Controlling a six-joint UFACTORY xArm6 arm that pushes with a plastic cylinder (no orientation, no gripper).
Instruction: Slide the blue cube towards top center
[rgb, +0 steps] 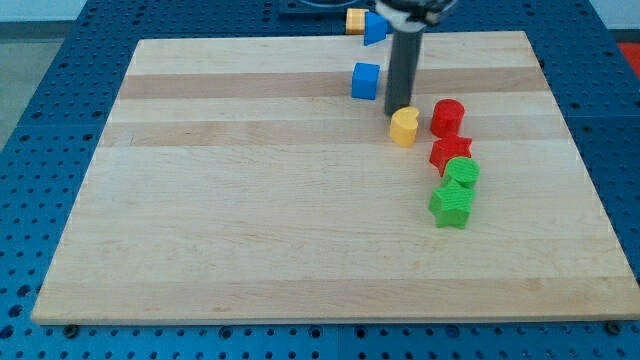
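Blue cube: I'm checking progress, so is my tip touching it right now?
No. My tip sits to the view's right of the blue cube, apart from it, right beside the yellow block.

A pale wooden table (250, 200) lies on a blue perforated surface (40, 100). Right of centre in the frame, a yellow heart-shaped block (404, 127) sits just left of a red cylinder (448, 117). Below them come a red star-shaped block (447, 152), a green cylinder (463, 172) and a green star-shaped block (451, 205), closely clustered. At the top edge, a yellow block (354, 20) touches a blue block (374, 28).
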